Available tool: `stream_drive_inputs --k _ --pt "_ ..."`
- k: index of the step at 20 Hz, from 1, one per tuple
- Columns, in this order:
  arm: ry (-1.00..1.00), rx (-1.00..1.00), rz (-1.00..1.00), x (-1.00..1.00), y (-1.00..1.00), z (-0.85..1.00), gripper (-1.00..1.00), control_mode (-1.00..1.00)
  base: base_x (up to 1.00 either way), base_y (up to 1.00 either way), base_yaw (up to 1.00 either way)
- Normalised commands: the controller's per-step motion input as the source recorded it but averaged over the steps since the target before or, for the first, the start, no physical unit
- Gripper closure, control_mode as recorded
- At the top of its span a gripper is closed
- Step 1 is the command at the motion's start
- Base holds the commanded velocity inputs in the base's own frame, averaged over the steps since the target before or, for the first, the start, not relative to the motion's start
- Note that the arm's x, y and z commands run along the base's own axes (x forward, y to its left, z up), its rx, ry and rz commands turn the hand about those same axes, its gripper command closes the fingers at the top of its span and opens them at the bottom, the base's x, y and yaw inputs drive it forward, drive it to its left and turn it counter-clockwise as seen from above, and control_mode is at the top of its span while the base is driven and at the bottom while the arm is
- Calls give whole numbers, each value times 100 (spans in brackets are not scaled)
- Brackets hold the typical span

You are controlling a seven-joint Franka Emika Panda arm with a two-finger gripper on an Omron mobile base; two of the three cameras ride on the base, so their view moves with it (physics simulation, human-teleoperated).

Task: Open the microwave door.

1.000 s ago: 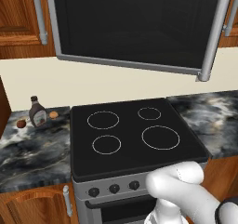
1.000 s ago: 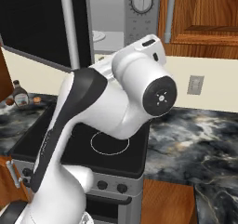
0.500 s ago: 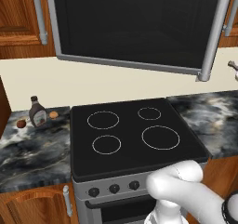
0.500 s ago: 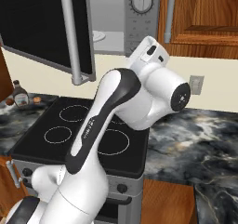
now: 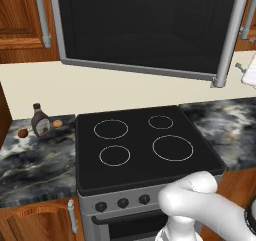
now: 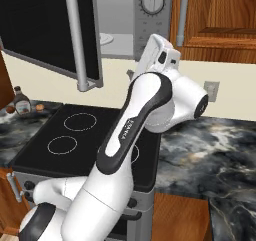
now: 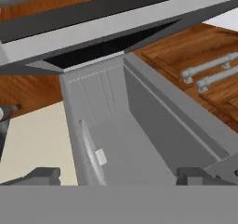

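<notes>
Black glass microwave door (image 6: 47, 30) hung swung open above the stove (image 5: 142, 145), while the fingers (image 7: 44, 175) stood apart, empty.

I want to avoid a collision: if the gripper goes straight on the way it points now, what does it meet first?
Probably the microwave: the gripper points into its open grey cavity, so an inner wall comes first. Depth is unclear.

Rendered kitchen, black four-ring stove (image 5: 142, 147), marble-patterned counter (image 6: 210, 152), wooden cabinets (image 6: 222, 20), microwave (image 6: 132, 15) overhead
</notes>
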Motion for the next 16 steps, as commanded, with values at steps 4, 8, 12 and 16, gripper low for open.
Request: stream_drive_inputs --k 4,8,12,16 --pt "-14 -14 18 20 4 5 -100 -100 0 0 0" --pt "0 -11 19 18 29 17 -100 -100 0 0 0" --pt "0 -11 16 23 46 19 -100 -100 0 0 0" --pt "0 -9 12 40 52 1 -100 -100 0 0 0"
